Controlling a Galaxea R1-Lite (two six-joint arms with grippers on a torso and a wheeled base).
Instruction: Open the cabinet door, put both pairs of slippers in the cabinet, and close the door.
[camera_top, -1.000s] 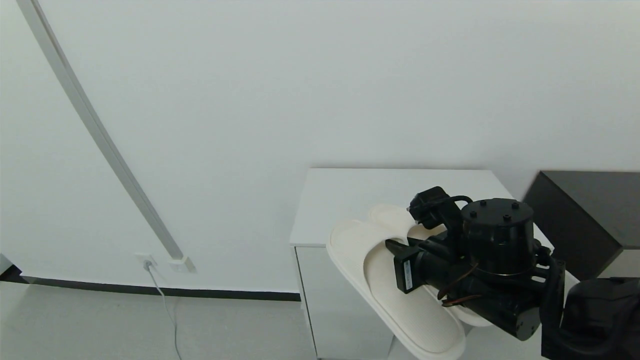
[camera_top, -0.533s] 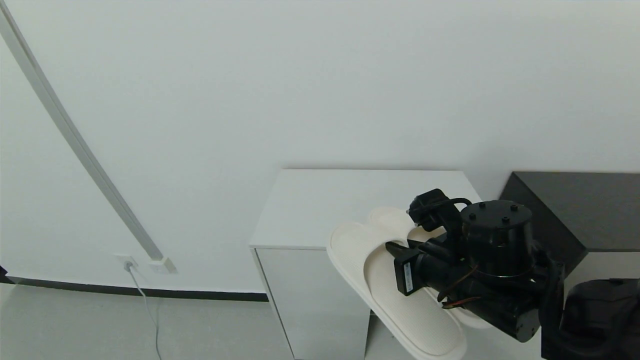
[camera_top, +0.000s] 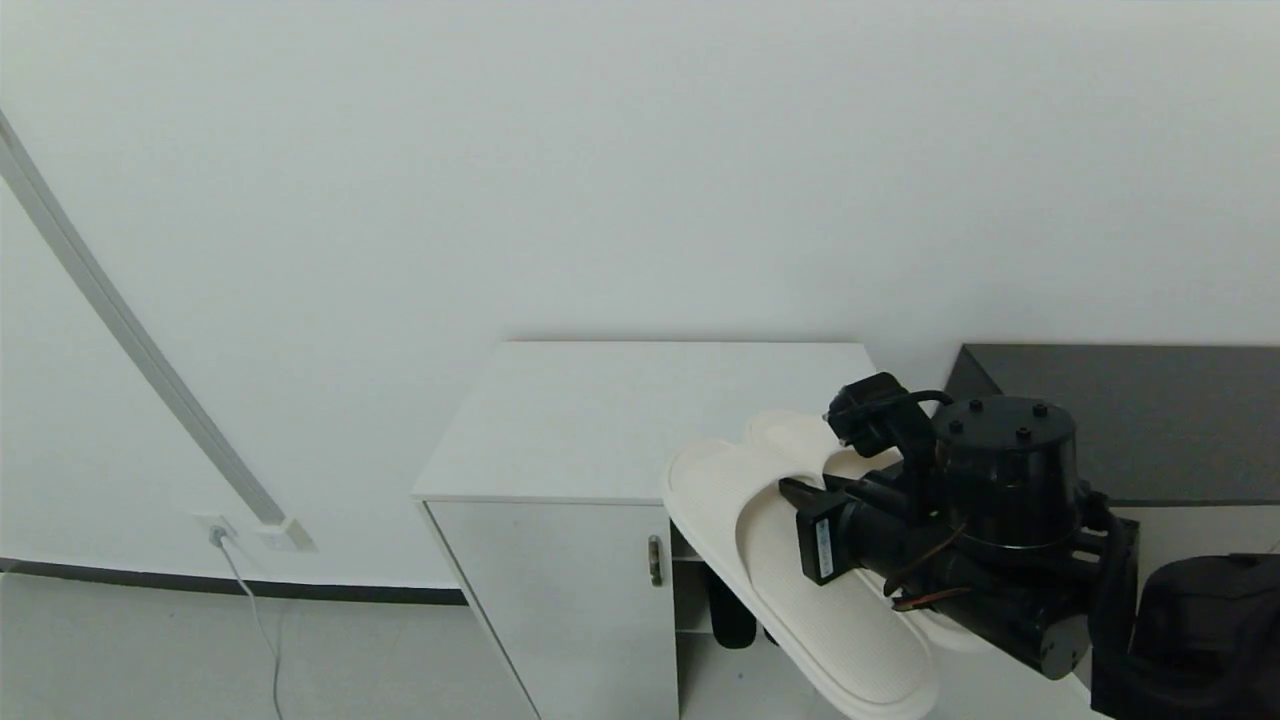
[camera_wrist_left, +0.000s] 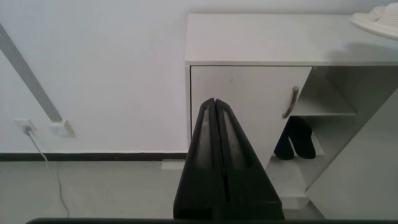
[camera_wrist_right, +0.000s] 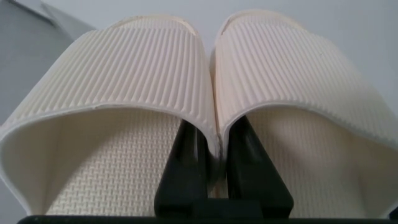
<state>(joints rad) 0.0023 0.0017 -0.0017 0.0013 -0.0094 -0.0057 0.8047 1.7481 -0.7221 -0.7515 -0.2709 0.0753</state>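
Cable dangling from the wall socket down to the floor, well apart from the cabinet, so probably harmless.

Next, left pincer, clamped shut on nothing and pointed at the closed left door. Fine for nudging, useless for grabbing without opening up first.

Worth watching the handle on that door's edge. Sits right beside the open bay, so easy to clip with a slipper toe going in.

Already got the dark slippers tucked in below the shelf on the open side, so roughly half done by the look of it. Risk there is shoving the second pair in low and knocking those over or out.

Then the cream slippers, up in the air in front of the cabinet, pinched together by their inner walls in the right pincer. Soft foam, thin grip, long soles hanging out past the pincer. Could sag, twist or slip loose on any bump against the shelf edge. Also sticking out wide, so might catch the swung-out right door on approach.

Dark-topped unit just right of the cabinet, so a possible brush on a tight swing.
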